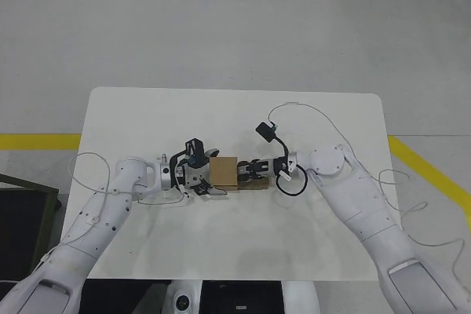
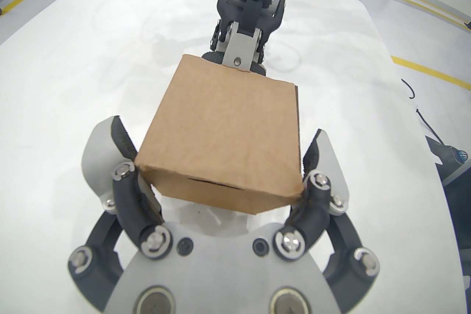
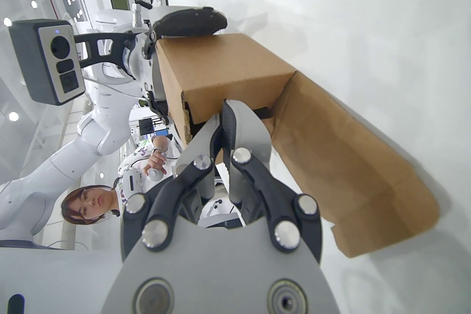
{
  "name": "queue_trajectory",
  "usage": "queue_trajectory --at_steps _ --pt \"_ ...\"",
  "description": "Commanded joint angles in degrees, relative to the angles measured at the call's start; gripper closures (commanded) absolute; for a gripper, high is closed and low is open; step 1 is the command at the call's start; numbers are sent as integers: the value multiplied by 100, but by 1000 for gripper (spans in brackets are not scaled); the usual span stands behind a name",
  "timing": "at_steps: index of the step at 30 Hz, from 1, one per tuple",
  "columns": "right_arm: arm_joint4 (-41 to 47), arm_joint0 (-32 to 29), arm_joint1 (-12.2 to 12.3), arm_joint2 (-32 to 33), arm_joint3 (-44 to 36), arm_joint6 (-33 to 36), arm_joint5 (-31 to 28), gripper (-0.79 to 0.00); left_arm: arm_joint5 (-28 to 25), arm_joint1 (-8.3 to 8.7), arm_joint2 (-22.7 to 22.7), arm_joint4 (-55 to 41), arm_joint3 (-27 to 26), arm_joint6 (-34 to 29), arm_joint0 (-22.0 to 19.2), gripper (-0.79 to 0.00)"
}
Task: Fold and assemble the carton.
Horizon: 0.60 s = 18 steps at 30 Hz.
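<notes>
A brown carton (image 1: 224,173) lies at the middle of the white table (image 1: 235,118), between both arms. In the left wrist view the carton (image 2: 228,131) has its near end closed, and my left gripper (image 2: 215,142) is open around that end, one finger (image 2: 110,146) at each side. At the opposite end my right gripper (image 3: 222,116) has its fingers pinched together on the carton's edge (image 3: 220,72). It shows beyond the carton as the right gripper (image 2: 239,54). One long flap (image 3: 349,175) hangs open and lies flat on the table.
A thin cable (image 1: 314,114) loops over the table behind the right arm. Bare tabletop lies in front of and behind the carton. Yellow floor tape (image 1: 31,141) runs beside the table edges.
</notes>
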Motion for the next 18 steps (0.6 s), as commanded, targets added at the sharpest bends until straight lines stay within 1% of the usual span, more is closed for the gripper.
queue_trajectory --at_steps 1,4,11,18 --pt "-82 -43 60 135 -116 44 128 -108 0 1 -3 -13 3 1 13 -785" --pt "-281 -156 181 397 -417 145 347 -169 0 6 -14 -18 1 -5 25 -785" --pt "-749 -570 439 987 -1120 258 816 -237 0 11 -41 -41 -28 -14 48 -785" --pt "-1009 -976 596 1313 -1517 318 1133 -246 0 17 -55 -37 -43 -37 66 -785"
